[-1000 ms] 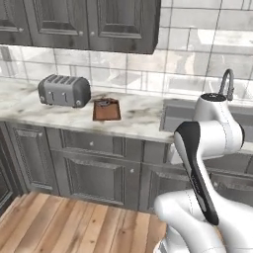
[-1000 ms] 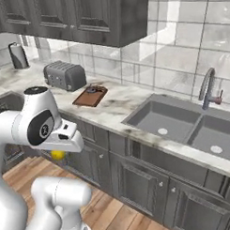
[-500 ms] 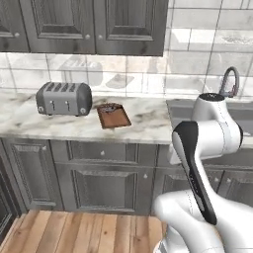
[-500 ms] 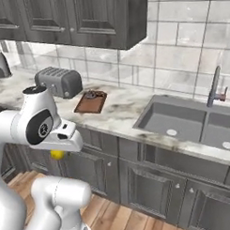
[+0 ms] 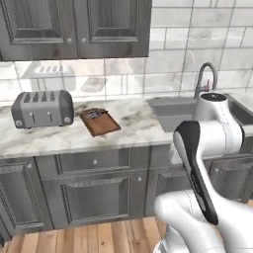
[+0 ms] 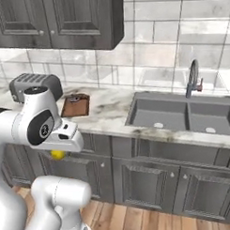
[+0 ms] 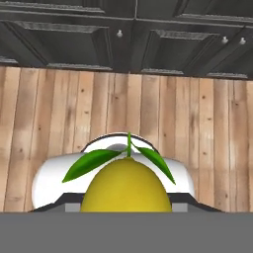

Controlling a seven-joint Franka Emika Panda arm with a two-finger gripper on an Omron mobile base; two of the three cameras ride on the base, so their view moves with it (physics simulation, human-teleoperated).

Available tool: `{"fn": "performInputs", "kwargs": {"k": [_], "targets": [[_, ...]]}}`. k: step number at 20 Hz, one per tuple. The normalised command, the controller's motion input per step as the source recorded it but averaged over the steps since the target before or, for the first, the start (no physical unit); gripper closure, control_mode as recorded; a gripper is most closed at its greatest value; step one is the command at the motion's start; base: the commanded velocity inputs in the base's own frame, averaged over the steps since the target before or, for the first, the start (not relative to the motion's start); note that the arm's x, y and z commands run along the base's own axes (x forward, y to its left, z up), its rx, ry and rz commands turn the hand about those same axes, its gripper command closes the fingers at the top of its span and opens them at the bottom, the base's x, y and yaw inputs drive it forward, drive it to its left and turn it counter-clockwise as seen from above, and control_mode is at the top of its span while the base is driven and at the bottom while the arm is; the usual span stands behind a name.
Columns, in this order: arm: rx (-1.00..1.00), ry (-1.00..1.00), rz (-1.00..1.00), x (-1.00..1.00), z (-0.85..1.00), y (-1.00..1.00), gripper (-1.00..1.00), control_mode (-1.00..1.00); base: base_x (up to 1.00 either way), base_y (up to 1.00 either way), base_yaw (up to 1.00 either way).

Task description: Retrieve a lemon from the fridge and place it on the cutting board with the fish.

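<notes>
Toaster [image 5: 42,108] stands on marble tabletop [image 5: 133,129], near its left end. Double sink [image 6: 182,115] is set into the tabletop at right, with faucet [image 6: 194,78] at its back rim. Dark panelled cabinets [image 5: 84,190] are below, wall cabinets [image 5: 74,27] above, and tiled backsplash [image 6: 161,45] between. Floor [image 7: 123,108] is wood plank.

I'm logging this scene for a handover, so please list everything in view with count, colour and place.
toaster: one, grey, on the counter left of the board
cutting board: one, reddish-brown, on the counter between toaster and sink
fish: one, dark, on the board's far end
counter: one, pale marble, above the lower cabinets
sink: one, grey, double basin, right part of the counter
faucet: one, dark, behind the sink
cabinets: dark grey, above and below the counter
floor: wooden planks
lemon: one, yellow with green leaves, at the gripper, low before the cabinets
gripper: one, fingers hidden, holding the lemon
</notes>
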Motion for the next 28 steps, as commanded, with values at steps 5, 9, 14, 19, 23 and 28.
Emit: {"fn": "performInputs", "kwargs": {"k": [5,9,14,19,23,28], "targets": [[0.0,0.0,0.0,0.0,0.0,0.0,1.0,1.0,0.36,0.7,-0.26],[0.0,0.0,0.0,0.0,0.0,0.0,1.0,1.0,0.43,0.65,-0.18],[0.0,0.0,0.0,0.0,0.0,0.0,1.0,1.0,0.62,0.41,-0.11],[0.0,0.0,0.0,0.0,0.0,0.0,1.0,1.0,0.68,0.2,-0.05],[0.0,0.0,0.0,0.0,0.0,0.0,1.0,1.0,0.53,0.25,-0.07],[0.0,0.0,0.0,0.0,0.0,0.0,1.0,1.0,0.33,0.44,-0.07]]}}
